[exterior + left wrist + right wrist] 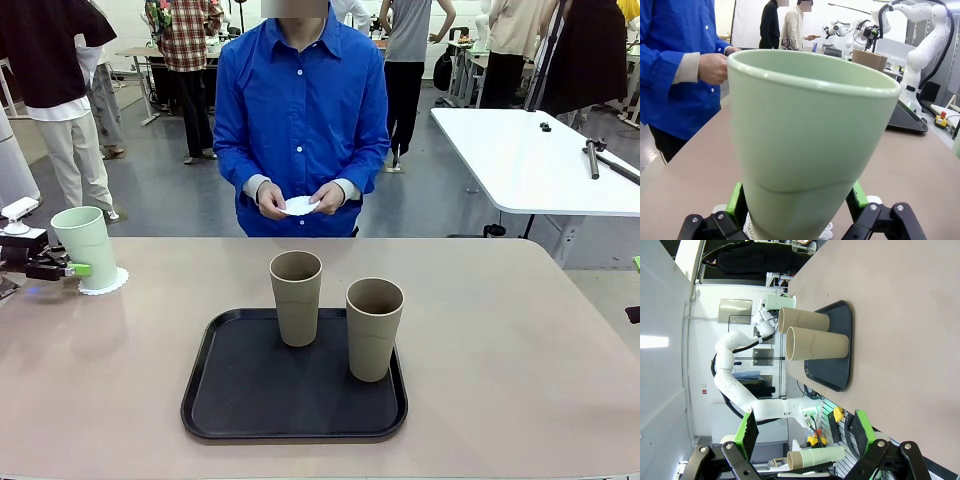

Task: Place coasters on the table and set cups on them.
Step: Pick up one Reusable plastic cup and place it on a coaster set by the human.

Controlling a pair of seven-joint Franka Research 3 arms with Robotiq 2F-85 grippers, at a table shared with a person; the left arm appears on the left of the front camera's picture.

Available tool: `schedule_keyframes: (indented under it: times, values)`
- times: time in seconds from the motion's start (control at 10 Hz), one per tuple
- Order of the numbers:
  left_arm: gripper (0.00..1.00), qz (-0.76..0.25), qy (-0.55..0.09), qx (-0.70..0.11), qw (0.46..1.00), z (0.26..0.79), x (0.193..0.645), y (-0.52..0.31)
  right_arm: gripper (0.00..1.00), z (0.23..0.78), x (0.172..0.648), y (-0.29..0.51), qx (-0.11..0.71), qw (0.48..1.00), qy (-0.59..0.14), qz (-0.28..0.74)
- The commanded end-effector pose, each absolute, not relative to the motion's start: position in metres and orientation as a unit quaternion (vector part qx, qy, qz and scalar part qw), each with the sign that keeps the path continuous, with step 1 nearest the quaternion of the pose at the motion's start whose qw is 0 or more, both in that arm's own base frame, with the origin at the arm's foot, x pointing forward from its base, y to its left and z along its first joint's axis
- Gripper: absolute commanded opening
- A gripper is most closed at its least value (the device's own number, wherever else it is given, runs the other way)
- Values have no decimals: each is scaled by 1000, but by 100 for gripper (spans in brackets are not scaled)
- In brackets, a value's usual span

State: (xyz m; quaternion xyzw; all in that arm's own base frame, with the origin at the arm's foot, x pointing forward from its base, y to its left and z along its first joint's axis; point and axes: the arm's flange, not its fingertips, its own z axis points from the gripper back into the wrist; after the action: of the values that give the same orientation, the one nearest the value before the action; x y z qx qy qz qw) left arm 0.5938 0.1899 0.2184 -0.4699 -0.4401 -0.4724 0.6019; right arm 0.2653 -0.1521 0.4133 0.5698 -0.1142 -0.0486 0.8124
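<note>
Beige table (500,340): black tray (250,400) at centre carries left tan cup (296,297) and right tan cup (374,328).
Mint cup (85,245): upright on a coaster (108,285), far left of frame.
Left gripper (796,197): jaws wide, flanking the mint cup's base.
Right gripper (805,432): spread, empty.
Person (300,110): far side, second coaster (299,206) between both hands.
Room: white table (530,160) upper right, people standing behind.

Mint cup (84,240) upright on coaster (115,283)

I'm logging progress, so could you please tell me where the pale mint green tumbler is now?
Front view: the pale mint green tumbler stands on a white lacy paper coaster at the left edge of the beige table, flanked by the left pincer.
</note>
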Motion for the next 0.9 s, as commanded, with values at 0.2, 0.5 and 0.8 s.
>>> schedule_keyframes:
  times: [0.2, 0.5, 0.8]
  values:
    - [100, -468, -430, -483, 602, 220, 603, 214, 100, 414, 265, -152, 574, 809, -118, -45]
    - [100, -470, -433, -477, 603, 227, 602, 232, 100, 414, 265, -152, 574, 809, -118, -45]
    - [100, -487, -424, -450, 617, 253, 588, 254, 100, 414, 265, -152, 574, 809, -118, -45]
